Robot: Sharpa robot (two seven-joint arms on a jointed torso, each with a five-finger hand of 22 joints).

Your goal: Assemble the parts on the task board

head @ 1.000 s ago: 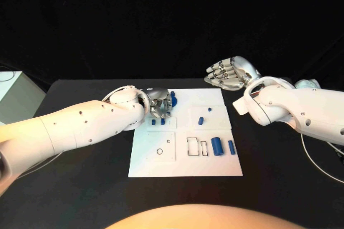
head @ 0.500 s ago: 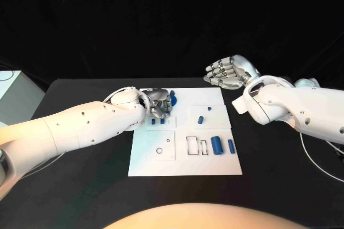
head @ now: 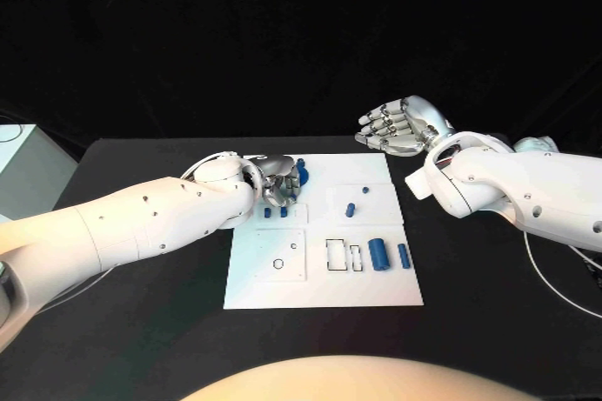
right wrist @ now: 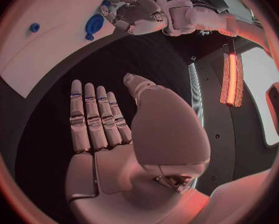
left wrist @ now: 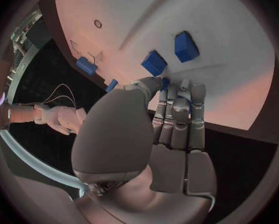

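The white task board lies in the middle of the black table. My left hand hovers over its far left corner and pinches a small blue part between thumb and fingertips; the same blue part peeks out at the fingertips in the left wrist view. Just below the hand stand two short blue parts, also seen as blue blocks. My right hand is raised beyond the board's far right corner, fingers apart and holding nothing; the right hand hangs over bare table.
Two small blue parts sit in the board's far right area. Blue cylinders lie beside rectangular outlines on the near right. A pale box stands at the table's left edge.
The left hand has shifted very slightly with the blue part still in its fingers. The right hand stays raised in the same place.
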